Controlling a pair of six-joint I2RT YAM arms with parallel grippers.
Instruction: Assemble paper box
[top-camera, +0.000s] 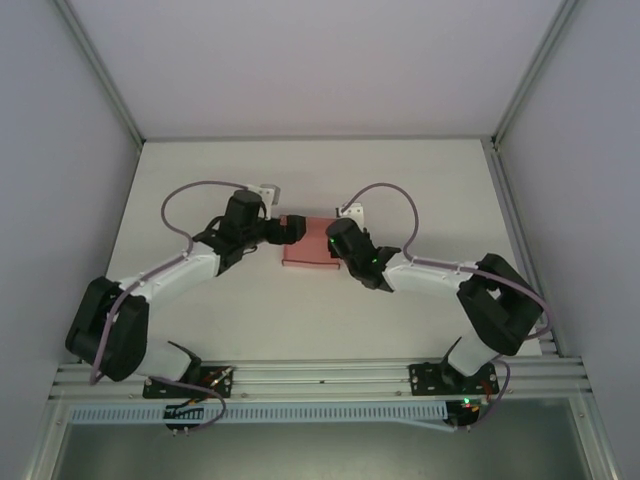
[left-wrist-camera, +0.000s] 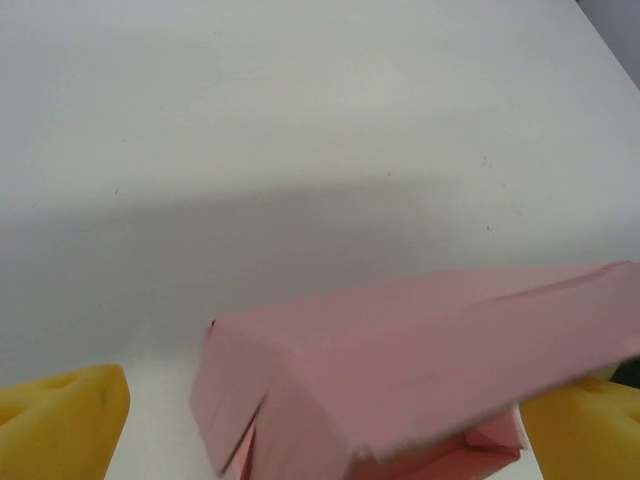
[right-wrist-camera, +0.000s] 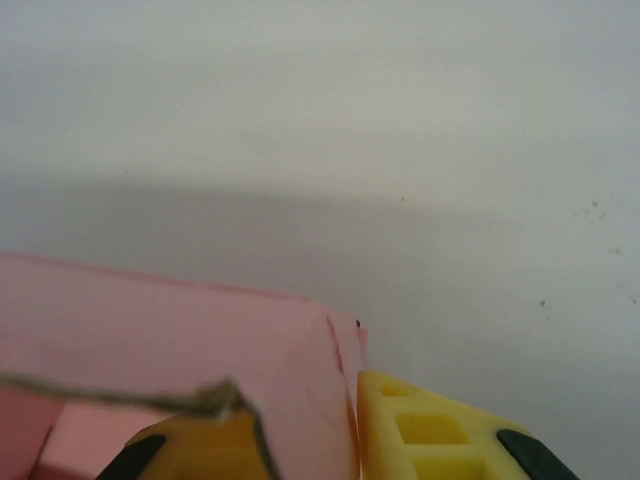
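Top external view: the white, matte desk (top-camera: 300, 320) is walled on three sides, with a ribbed aluminium rail (top-camera: 320, 378) along its near edge. The left arm (top-camera: 170, 270) and the right arm (top-camera: 440, 275), white shells with black joints and looping lilac cables (top-camera: 195, 195), reach in from the near corners. They meet about midway between the left and right edges, a little toward the far edge.

There lies the paper box (top-camera: 305, 250), a small pink rectangle of thin card. The left pincer (top-camera: 292, 232) is at its far left corner and the right pincer (top-camera: 335, 243) at its right end.

In the left wrist view the paper box (left-wrist-camera: 420, 350) is a low, partly folded shell with a smooth top panel, sharp creases and an end flap hanging loose. The left pincer (left-wrist-camera: 320, 430) is spread wide astride it. One blocky yellow fingertip (left-wrist-camera: 60, 420) stands clear of the card; the other is right at the box's opposite side.

In the right wrist view a pink wall of the box (right-wrist-camera: 150, 340) rises between the narrow-set fingers of the right pincer (right-wrist-camera: 310, 430). This pincer is slightly open around the card, its yellow fingertip (right-wrist-camera: 430, 435) showing moulded square pockets.
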